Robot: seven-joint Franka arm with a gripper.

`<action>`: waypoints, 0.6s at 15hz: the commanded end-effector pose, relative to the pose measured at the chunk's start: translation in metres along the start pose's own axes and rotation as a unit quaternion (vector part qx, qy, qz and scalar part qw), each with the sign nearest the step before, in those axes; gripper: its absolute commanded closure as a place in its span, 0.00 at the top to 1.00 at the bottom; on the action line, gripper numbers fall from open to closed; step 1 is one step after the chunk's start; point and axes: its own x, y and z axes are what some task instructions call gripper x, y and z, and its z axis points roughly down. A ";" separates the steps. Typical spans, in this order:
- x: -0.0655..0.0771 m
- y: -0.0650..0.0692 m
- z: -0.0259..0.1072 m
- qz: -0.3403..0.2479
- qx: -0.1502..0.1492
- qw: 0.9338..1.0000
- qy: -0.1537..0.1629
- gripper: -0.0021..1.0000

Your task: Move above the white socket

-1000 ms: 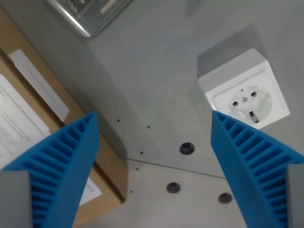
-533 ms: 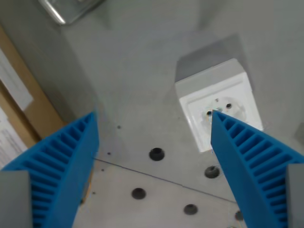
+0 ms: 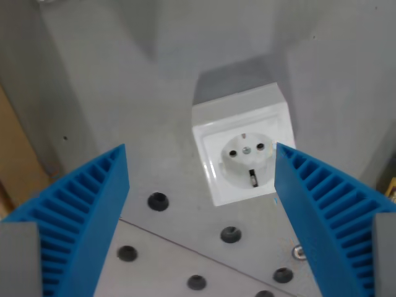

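At the wrist view's left edge a strip of brown cardboard (image 3: 15, 167) lies on the grey bench (image 3: 105, 93). The gripper (image 3: 199, 179) hangs with its blue ribbed fingers (image 3: 83, 216) spread wide apart, holding nothing. Between them, nearer the wrist view's right finger, the white socket (image 3: 244, 151) sits on the bench. Below it a seam crosses the surface, dotted with dark round holes (image 3: 158, 201).
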 end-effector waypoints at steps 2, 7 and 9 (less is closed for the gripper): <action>-0.010 0.008 0.007 -0.103 -0.009 0.993 0.061 1.00; -0.016 0.019 0.013 -0.114 -0.007 0.991 0.064 1.00; -0.018 0.022 0.016 -0.118 -0.007 0.991 0.064 1.00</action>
